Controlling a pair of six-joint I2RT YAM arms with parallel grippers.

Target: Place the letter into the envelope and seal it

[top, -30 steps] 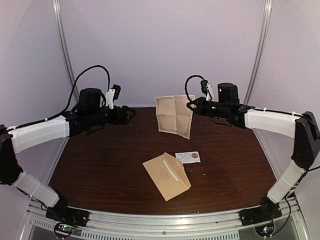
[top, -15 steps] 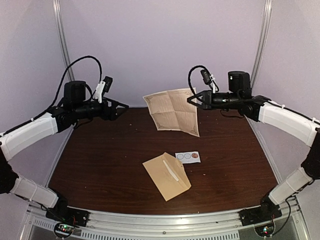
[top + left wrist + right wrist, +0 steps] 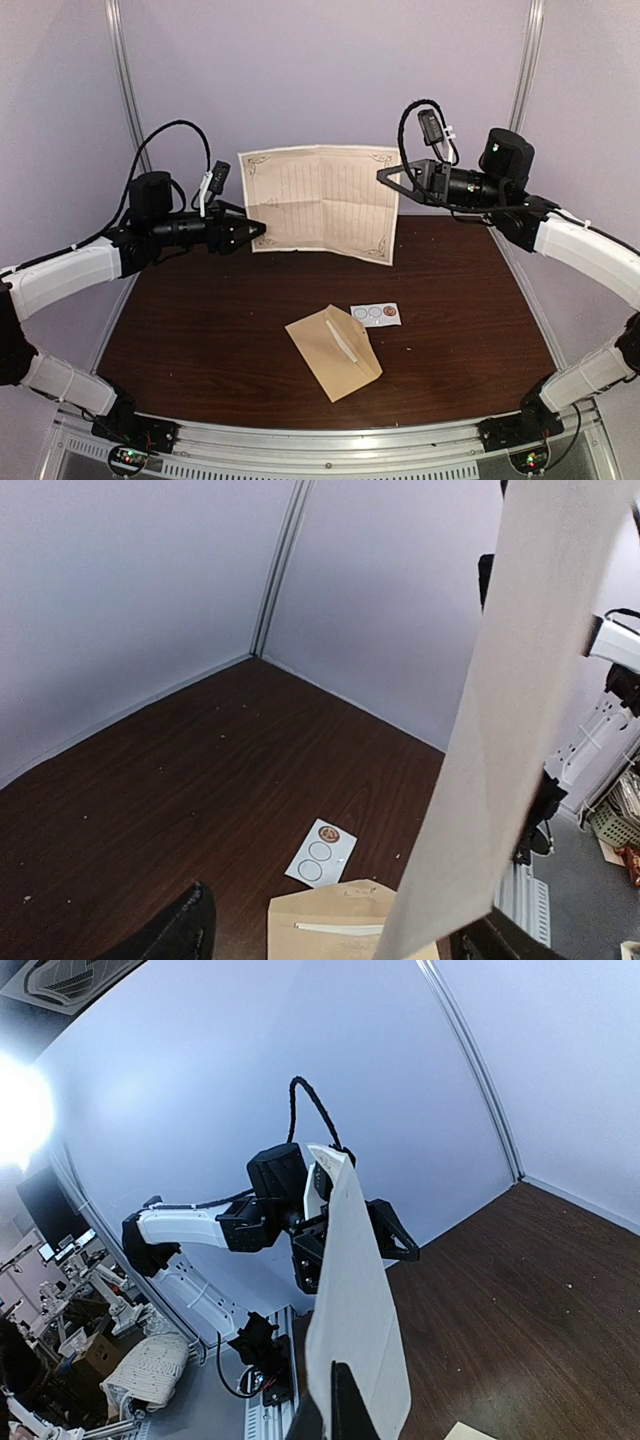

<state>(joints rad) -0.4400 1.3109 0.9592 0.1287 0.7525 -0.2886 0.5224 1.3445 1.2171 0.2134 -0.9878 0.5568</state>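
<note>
Little of the job looks done. Above the far part of the table (image 3: 190, 330) the letter (image 3: 320, 200) hangs unfolded and upright. It is well apart from the envelope (image 3: 322, 358), which lies flat near the front edge, just beside the sticker card (image 3: 375, 314). Refolding, inserting and sealing all appear to remain.

The right gripper (image 3: 386, 176) is pinched on the sheet's upper right corner. The left gripper (image 3: 255, 228) sits at the lower left corner, and its wrist view shows the jaws standing wide on either side of the paper, not clamped.

That view shows the fingertips only at its bottom edge, so I cannot tell whether they touch the paper. The envelope's flap lies open.
</note>
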